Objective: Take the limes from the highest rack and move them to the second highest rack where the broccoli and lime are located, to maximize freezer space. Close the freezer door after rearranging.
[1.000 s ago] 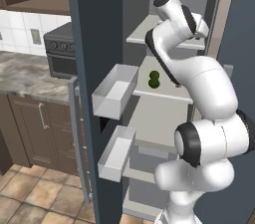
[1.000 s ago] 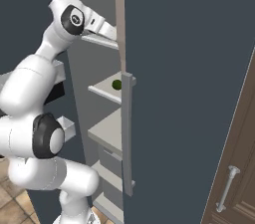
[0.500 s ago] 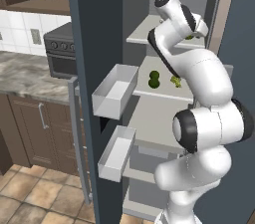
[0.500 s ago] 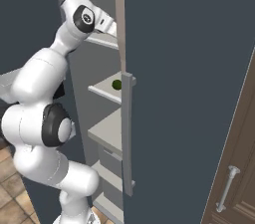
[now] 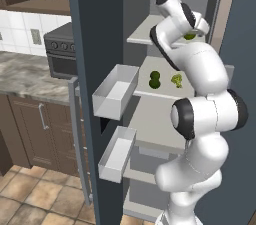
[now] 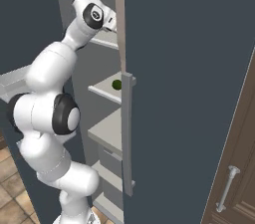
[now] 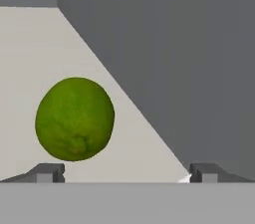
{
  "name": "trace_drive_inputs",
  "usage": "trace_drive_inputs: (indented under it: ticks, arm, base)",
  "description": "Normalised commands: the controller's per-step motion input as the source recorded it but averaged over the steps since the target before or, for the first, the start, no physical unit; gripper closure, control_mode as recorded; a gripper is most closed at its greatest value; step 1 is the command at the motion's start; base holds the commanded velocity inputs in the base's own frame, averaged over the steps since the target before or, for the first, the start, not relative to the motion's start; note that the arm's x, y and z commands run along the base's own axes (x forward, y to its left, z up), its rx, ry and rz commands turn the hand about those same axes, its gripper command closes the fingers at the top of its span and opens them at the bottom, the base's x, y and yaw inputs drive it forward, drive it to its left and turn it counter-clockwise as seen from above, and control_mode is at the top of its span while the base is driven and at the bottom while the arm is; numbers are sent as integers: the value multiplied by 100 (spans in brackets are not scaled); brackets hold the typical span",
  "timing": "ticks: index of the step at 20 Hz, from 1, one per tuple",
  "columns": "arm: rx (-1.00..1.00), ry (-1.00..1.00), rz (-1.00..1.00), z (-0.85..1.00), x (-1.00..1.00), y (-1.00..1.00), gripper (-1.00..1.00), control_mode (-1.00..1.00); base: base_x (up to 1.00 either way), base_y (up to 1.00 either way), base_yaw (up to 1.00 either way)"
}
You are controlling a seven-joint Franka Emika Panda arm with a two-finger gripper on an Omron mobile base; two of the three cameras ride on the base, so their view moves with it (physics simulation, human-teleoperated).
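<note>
We stand in a home kitchen: a stove [image 5: 62, 51] beside a marble surface [image 5: 30, 74], wooden cabinets [image 5: 35, 129], tiled floor [image 5: 40, 199], and an open freezer [image 5: 165, 119] around the claw [image 7: 127, 170].

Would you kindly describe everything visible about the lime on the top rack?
The lime is round, mottled green with a slightly dimpled rind, whole and unmarked. It rests on the pale flat top rack, near the grey inner wall but apart from it. In the hand view it sits just beyond the open pincer, off-centre toward one fingertip, with neither tip touching it. From the left base view just a sliver of it peeks out behind the robot's wrist.
</note>
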Motion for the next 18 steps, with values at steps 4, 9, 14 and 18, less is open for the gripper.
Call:
trace_drive_inputs:
  ticks: [4,9,14,18]
  arm:
    - [0,9,0,-10,24,-28,-100,-100]
    - [3,0,0,-8,24,-19,-100,-100]
    - [15,0,0,-2,13,0,-100,-100]
    - [11,0,2,-5,11,0,-100,-100]
  base:
    - [0,0,0]
    - [0,0,0]
    - [0,0,0]
    - [0,0,0]
